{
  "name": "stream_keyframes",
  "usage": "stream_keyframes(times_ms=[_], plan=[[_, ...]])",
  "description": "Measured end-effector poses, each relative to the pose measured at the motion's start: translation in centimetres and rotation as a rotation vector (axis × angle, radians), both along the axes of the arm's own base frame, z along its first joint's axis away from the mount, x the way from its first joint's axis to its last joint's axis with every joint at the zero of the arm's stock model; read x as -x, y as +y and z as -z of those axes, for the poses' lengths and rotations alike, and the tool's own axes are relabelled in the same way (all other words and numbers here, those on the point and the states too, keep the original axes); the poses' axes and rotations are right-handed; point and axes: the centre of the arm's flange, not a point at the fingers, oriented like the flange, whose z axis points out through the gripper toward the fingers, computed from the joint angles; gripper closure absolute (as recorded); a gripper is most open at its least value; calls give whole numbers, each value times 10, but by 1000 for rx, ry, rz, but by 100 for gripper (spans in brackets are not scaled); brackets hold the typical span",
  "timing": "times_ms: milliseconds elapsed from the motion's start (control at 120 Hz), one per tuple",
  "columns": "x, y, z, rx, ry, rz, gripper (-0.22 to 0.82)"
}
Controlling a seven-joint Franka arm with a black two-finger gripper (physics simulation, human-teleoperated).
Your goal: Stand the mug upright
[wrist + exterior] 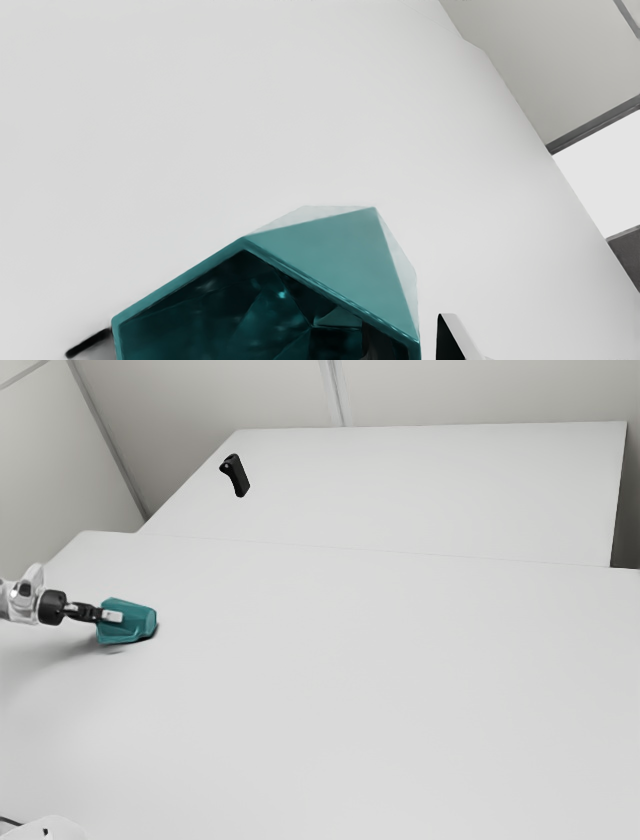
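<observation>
Teal faceted mug [140, 621] seen lying on its side on the white desk [350, 660], exterior view's left, mouth turned toward the black two-finger tool [114, 617]. Tool held part-open; clear gap left between one fingertip [457, 337] and mug wall.
</observation>
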Motion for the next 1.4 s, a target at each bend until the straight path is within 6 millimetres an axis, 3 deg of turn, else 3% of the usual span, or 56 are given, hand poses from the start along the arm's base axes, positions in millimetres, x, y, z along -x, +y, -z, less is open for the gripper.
stream_keyframes(times_ms=[192,425,633,775,933,1042,1300,1400], plan=[[-4,-5,-12,1,-33,20,74],[-6,-9,-26,-23,-50,42,77],[-15,-51,-87,-212,-12,111,78],[-25,-111,-131,-398,18,170,78],[-44,-192,-171,-679,64,271,78],[-57,-225,-188,-814,85,295,78],[-81,-348,-211,-1033,128,352,78],[-86,-384,-215,-1066,150,328,78]])
